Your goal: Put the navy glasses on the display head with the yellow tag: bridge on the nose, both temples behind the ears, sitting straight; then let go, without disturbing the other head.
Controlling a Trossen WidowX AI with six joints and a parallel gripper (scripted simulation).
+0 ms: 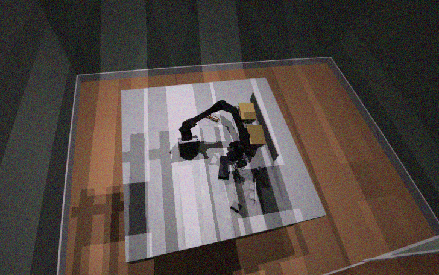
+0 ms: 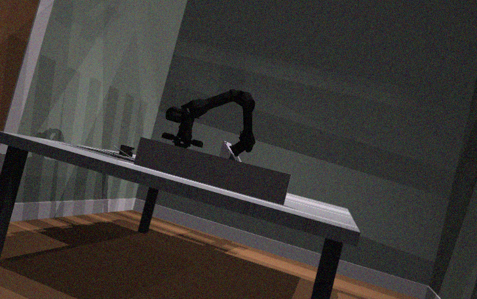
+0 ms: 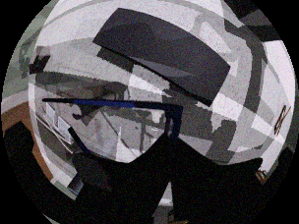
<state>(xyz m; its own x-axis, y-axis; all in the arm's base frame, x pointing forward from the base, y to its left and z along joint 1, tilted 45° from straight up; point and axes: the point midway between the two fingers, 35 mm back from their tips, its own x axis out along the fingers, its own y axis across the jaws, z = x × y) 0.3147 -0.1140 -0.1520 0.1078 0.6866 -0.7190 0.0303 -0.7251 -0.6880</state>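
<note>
My gripper (image 1: 240, 163) (image 3: 167, 138) is shut on the navy glasses (image 3: 125, 104), with the fingertips at one end of the frame. A long navy bar reaches left from there in the wrist view. In the top view the glasses are too dark and small to make out. The gripper is above the table, in front of two tan-topped blocks, probably the display heads: one nearer (image 1: 257, 134) and one farther (image 1: 246, 110). Their faces and the yellow tag are not visible. In the exterior view the fingertips and the heads are hidden behind the panel.
A long upright panel (image 1: 263, 124) (image 2: 211, 170) stands along the right side of the tan blocks. A dark box (image 1: 223, 167) (image 3: 162, 54) is close beside the gripper. Orange-brown glasses (image 1: 211, 117) lie beyond the arm. A pale frame (image 1: 255, 190) and a small dark block (image 1: 236, 207) lie toward the near edge.
</note>
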